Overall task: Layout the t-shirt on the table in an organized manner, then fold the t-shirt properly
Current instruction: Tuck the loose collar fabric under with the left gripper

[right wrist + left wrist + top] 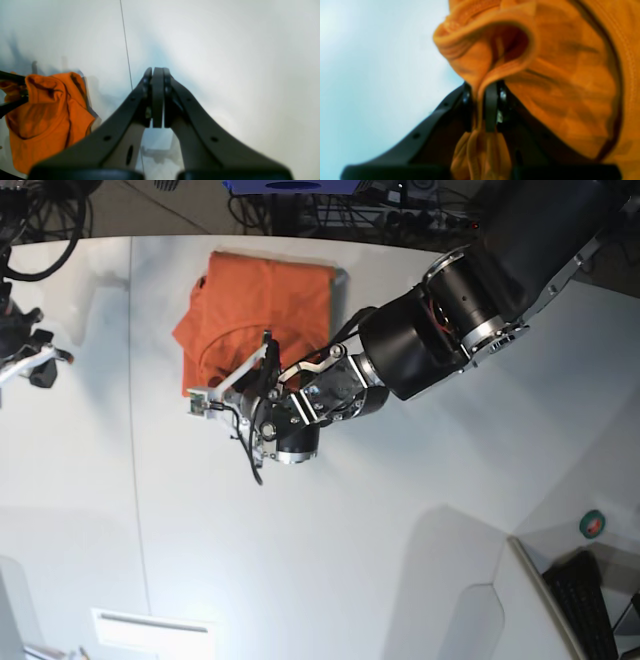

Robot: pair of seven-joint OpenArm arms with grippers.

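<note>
Where the two dark fingers [492, 110] of the left gripper [483, 107] come nearly together, a bunched fold of the t-shirt [565, 95] is pinched between them, the orange cloth squeezed into a thin ridge that runs down past the pads and bulges out again below. Above the pinch the fabric opens into a rolled loop, and a stitched hem curves along the right side of the left wrist view. In the base view this gripper sits at the lower edge of the t-shirt [265, 305], which lies crumpled and partly doubled over on the table [400, 530], near its far edge and just right of the thin seam line [133, 410]. The left arm [450, 320] reaches in from the upper right, its thick black and silver segments slanting down toward the cloth. The right gripper [157, 75] has its fingers [158, 97] pressed flat together with nothing between them, hanging above bare white tabletop beside the seam; its wrist view shows the t-shirt [47, 115] off to the left, well apart from it. In the base view the right gripper [30, 355] is at the far left edge.
</note>
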